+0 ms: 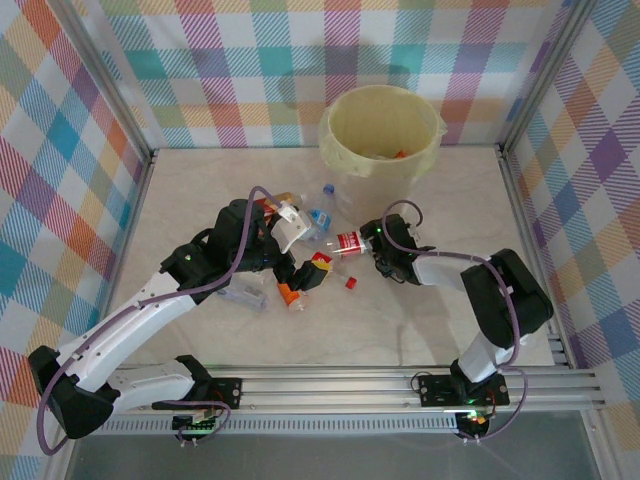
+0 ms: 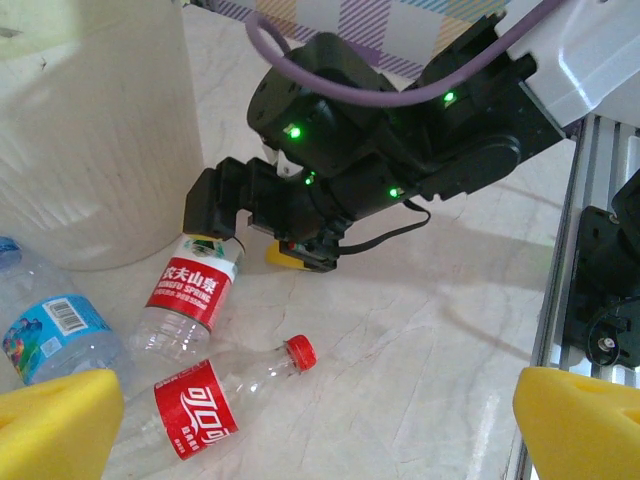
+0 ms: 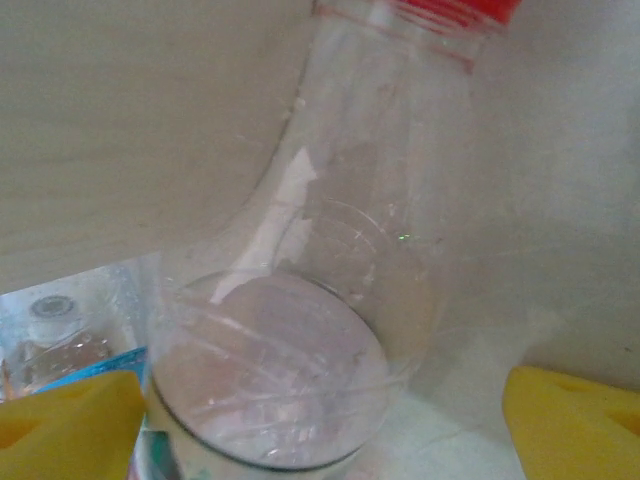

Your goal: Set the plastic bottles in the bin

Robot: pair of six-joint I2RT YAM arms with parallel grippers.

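Observation:
The cream bin stands at the back of the table with some bottles inside it. A clear bottle with a red label lies on the table in front of it. My right gripper is open around that bottle's end. In the right wrist view the bottle sits between the yellow pads, with a gap on the right side. My left gripper hangs open well above the table. A red-capped cola bottle lies by its left pad, and a blue-labelled bottle lies further left.
More plastic bottles lie around the left arm's wrist, and a blue-capped one lies near the bin. The bin's wall rises close by in the left wrist view. An aluminium rail borders the table, with checked walls around it.

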